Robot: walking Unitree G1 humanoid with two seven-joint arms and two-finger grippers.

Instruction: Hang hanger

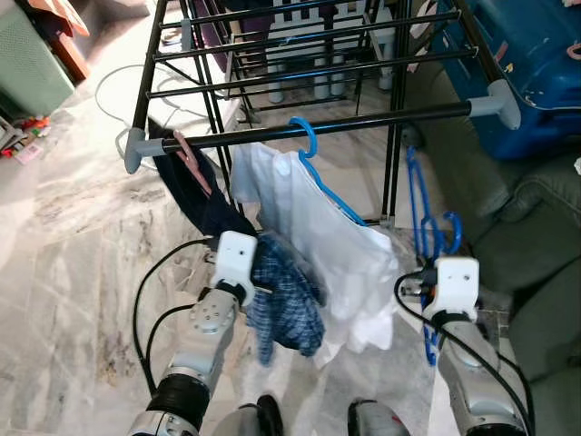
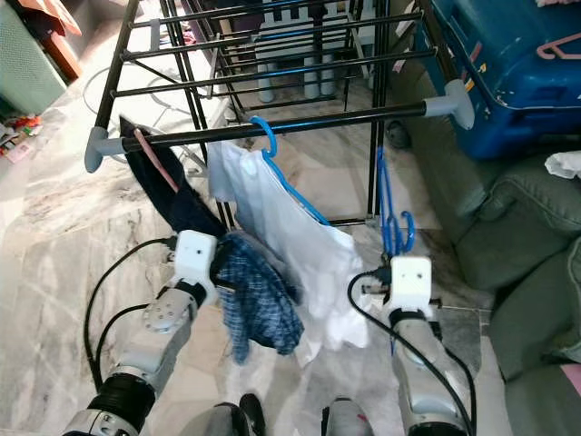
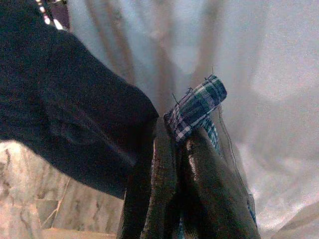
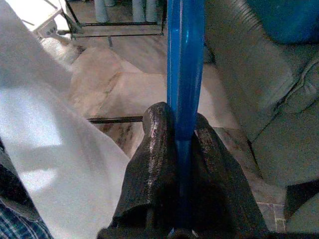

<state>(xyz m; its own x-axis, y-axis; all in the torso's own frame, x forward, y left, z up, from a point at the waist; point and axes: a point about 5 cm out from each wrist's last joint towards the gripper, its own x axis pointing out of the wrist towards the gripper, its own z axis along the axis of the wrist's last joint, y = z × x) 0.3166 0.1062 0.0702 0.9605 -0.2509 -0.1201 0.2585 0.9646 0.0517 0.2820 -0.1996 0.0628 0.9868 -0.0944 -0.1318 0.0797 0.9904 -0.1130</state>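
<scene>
I take the rack (image 1: 313,125) as my landmark: a black drying frame with grey end caps, standing on a marble floor (image 1: 73,263). On its nearest bar a blue hanger (image 1: 313,159) is hooked, carrying a white shirt (image 1: 318,245) that drapes down below the bar. Beside it, toward the rack's left end, a dark garment (image 1: 195,195) hangs over the same bar with a pink hanger (image 1: 188,154) against it.

My left gripper (image 3: 179,144) sits below the bar, just in front of the white shirt; its fingers (image 3: 162,184) are clamped on a fold of plaid cloth (image 1: 286,304), which hangs down from it.

My right gripper (image 4: 183,127) is below the rack's right end, pinched shut on a second blue hanger (image 2: 392,218). That spare hanger stands upright from the gripper, its hook near the rack's right leg and under the bar, not on it.

Right of the rack are a green sofa (image 1: 522,236) and a blue suitcase (image 1: 522,54)
</scene>
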